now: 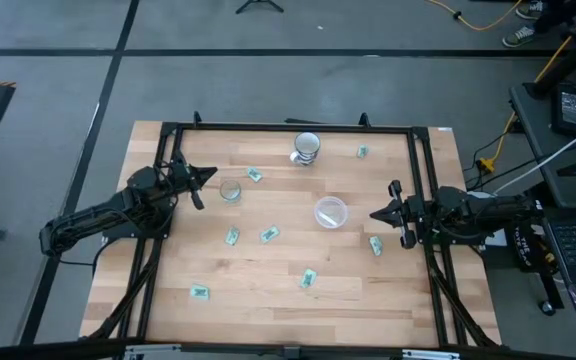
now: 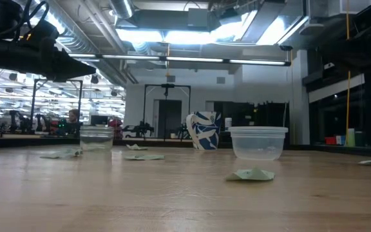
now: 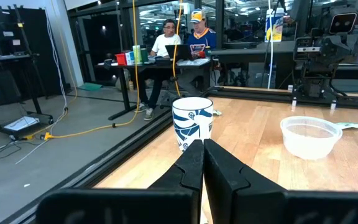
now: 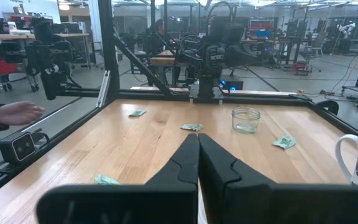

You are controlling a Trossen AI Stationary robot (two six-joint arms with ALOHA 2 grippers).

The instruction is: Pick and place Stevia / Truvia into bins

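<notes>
Left gripper [image 1: 211, 175]: sitting closed and empty at the table's left side, tips just beside the small cup [image 1: 230, 190].
Right gripper [image 1: 375, 213]: sitting closed and empty at the right side, pointing at the wide cup [image 1: 331, 212].
Packets: lying scattered on the table [image 1: 288, 290], e.g. [image 1: 232, 236], [image 1: 269, 234], [image 1: 309, 278], [image 1: 200, 292], [image 1: 376, 245]; none showing in either cup.
Mug [image 1: 307, 147]: standing near the far edge.

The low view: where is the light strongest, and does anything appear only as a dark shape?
Low view: ceiling lights glare brightest at top centre, so an arm at upper left shows only as a dark silhouette; the wider clear cup and nearest packet stay readable.
</notes>
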